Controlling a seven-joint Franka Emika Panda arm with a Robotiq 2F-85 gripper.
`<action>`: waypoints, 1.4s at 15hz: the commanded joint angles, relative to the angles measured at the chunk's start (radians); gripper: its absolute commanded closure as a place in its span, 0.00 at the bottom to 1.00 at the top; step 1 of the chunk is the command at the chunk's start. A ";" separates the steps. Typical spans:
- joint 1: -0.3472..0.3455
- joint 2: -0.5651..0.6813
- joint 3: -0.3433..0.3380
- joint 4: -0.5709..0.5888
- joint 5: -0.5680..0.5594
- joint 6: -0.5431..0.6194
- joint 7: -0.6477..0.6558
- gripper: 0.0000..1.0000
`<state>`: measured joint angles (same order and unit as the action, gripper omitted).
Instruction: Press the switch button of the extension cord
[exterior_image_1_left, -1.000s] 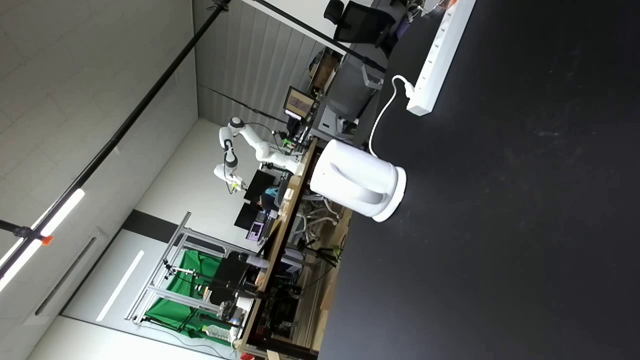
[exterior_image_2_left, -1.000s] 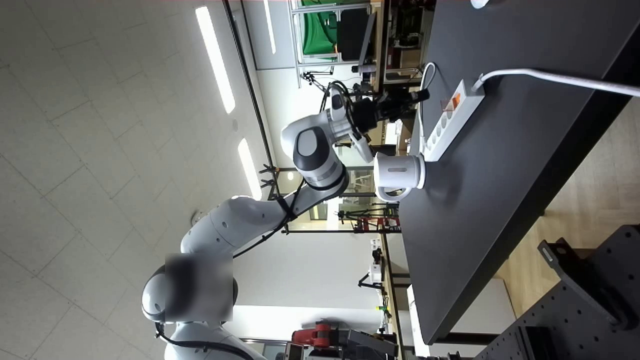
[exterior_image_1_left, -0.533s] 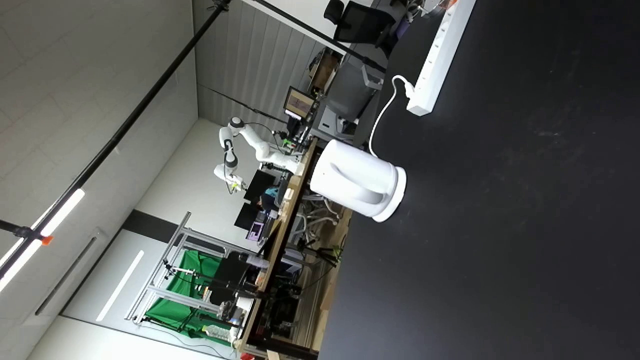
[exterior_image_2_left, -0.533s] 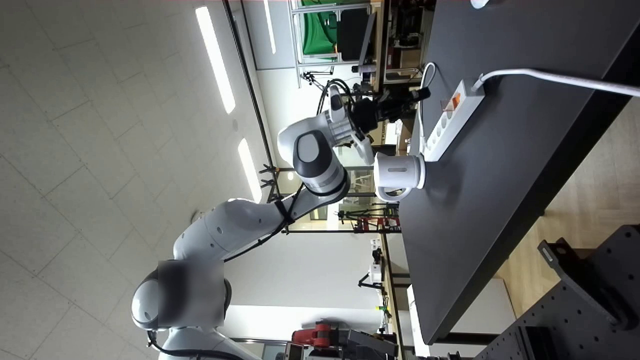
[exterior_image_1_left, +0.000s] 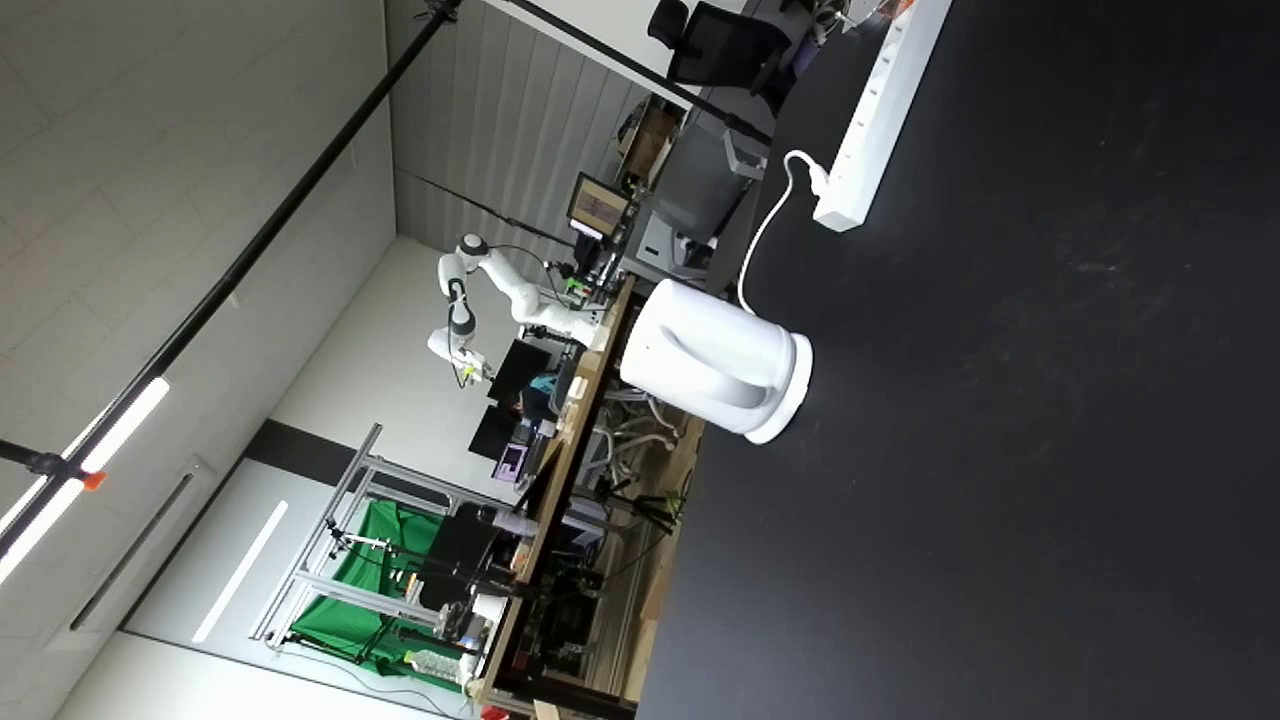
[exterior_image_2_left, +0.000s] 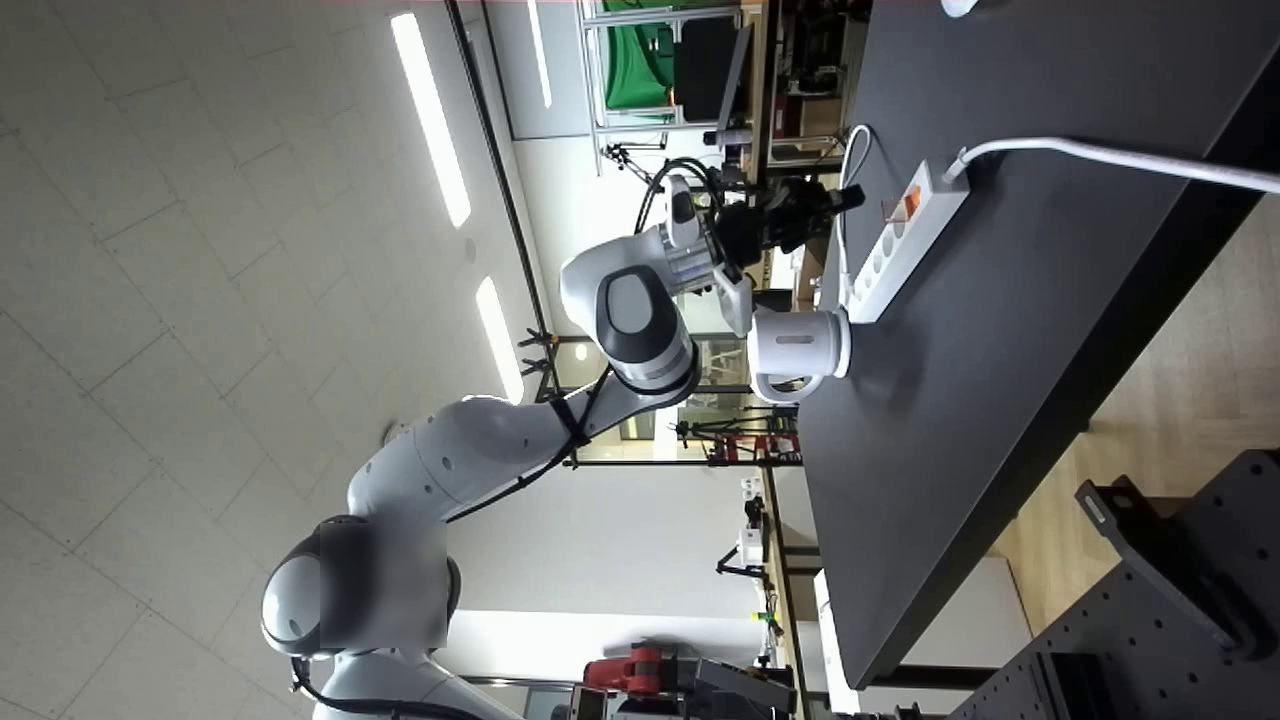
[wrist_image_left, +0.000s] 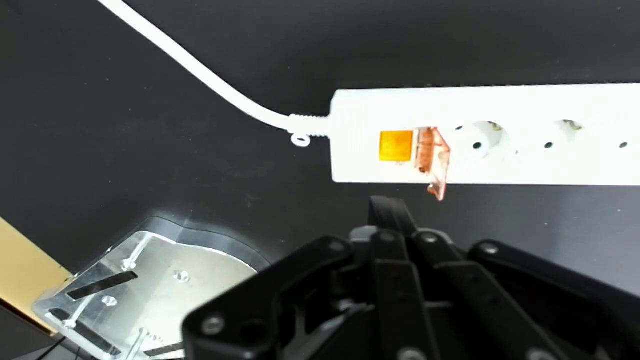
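The extension cord, a long white power strip (wrist_image_left: 352, 107), lies on the dark table, also visible in both exterior views (exterior_image_1_left: 868, 140) (exterior_image_2_left: 918, 245). Its orange-yellow switch button (wrist_image_left: 395, 146) is near the end where the cable enters. A see-through orange cover (wrist_image_left: 440, 165) stands hinged open beside the button, toward the sockets. My black gripper (wrist_image_left: 392, 202) is shut with nothing between its fingertips. In the wrist view the fingertips appear just below the strip's edge, under the button. In an exterior view the gripper (exterior_image_2_left: 855, 195) hangs above the table, apart from the strip.
A white jug-like appliance (exterior_image_1_left: 710, 355) stands near the strip's other end, also visible in an exterior view (exterior_image_2_left: 797, 342). A thin white cable (exterior_image_1_left: 765, 225) runs beside it. A thicker white cable (wrist_image_left: 200, 70) leaves the strip. A clear plate-like object (wrist_image_left: 165, 280) is at lower left.
The arm has shifted slightly and the wrist has turned a little. The fingertips have barely moved in an exterior view. The strip and appliance have not moved.
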<state>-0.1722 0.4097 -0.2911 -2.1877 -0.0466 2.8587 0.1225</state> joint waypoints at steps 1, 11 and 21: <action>-0.032 0.000 0.044 -0.001 0.040 -0.005 -0.038 1.00; -0.016 0.036 0.040 0.010 0.032 -0.008 -0.044 1.00; -0.025 0.079 0.040 0.028 0.039 0.033 -0.051 1.00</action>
<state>-0.1916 0.4658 -0.2489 -2.1857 -0.0041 2.8707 0.0748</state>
